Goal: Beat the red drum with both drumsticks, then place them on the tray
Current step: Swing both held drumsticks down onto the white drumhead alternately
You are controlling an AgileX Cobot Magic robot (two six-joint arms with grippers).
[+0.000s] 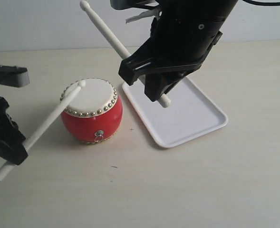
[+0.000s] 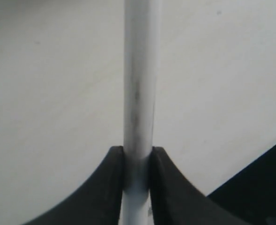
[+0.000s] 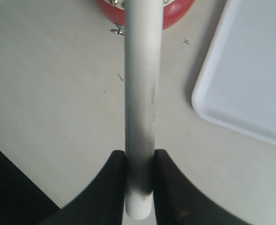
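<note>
Left hand (image 2: 138,164) grips drumstick (image 1: 49,119) slanting onto red drum (image 1: 92,122); right hand (image 3: 140,166) grips raised drumstick (image 1: 106,31)

— What does the red drum (image 1: 93,122) look made of?
— A smooth body with a dull, satin look. The skin top (image 1: 89,96) is matt cream, and the gold studs (image 1: 90,114) around it are shiny. A small metal ring (image 1: 99,135) sits on the side.
— And the left drumstick (image 2: 138,93) and right drumstick (image 3: 140,93)?
— Both are pale, smooth and matt. The left one has faint grey scuffs, and the right one has dark smudges close to the fingers (image 3: 105,187).
— And the fingers themselves?
— Black and matt, apparently plastic. The tray (image 1: 197,118) is smooth white plastic with a soft sheen. The tabletop (image 1: 201,185) is pale and matt with a few tiny specks.
</note>
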